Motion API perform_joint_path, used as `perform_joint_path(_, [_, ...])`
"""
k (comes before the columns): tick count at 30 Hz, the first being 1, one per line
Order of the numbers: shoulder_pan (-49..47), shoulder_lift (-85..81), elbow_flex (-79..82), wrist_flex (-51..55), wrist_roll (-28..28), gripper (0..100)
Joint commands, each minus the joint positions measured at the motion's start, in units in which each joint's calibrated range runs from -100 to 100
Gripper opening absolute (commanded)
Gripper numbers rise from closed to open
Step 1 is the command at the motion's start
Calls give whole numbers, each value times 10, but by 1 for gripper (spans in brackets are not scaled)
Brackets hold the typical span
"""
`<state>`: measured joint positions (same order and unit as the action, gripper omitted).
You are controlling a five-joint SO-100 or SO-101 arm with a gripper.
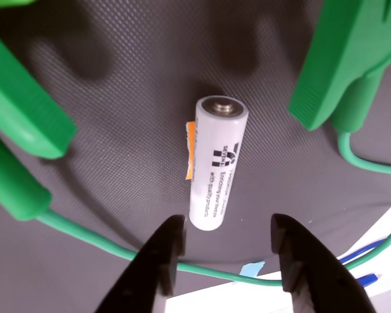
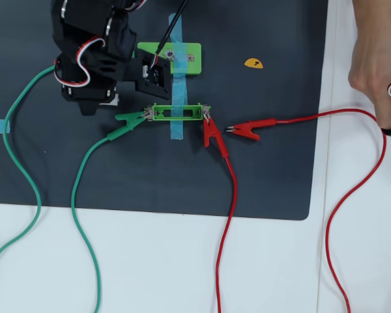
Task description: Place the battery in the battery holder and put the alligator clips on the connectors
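Observation:
In the wrist view the white battery (image 1: 218, 163) lies flat on the dark mat, metal cap pointing away. My black gripper (image 1: 228, 225) is open, its fingertips either side of the battery's near end without touching it. Green alligator clips (image 1: 342, 65) loom at the upper right and left (image 1: 23, 117), each on a green wire. Overhead, the bright-green battery holder (image 2: 177, 113) is empty. A green clip (image 2: 131, 119) has its jaws at the left connector (image 2: 148, 114). A red clip (image 2: 213, 134) has its jaws at the right one. The arm (image 2: 91, 55) hides the battery.
A second red clip (image 2: 251, 128) lies loose right of the holder. The wider light-green plate (image 2: 179, 57) sits behind it, crossed by blue tape. A person's hand (image 2: 378, 59) holds a black device at the right edge. An orange tag (image 1: 190, 150) lies by the battery.

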<state>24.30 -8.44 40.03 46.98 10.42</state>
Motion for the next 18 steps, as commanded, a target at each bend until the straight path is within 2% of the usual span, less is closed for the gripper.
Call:
perform_joint_path(1, [5, 9, -36, -3, -4, 13])
perform_joint_path(18, [5, 25, -42, 0, 0, 13])
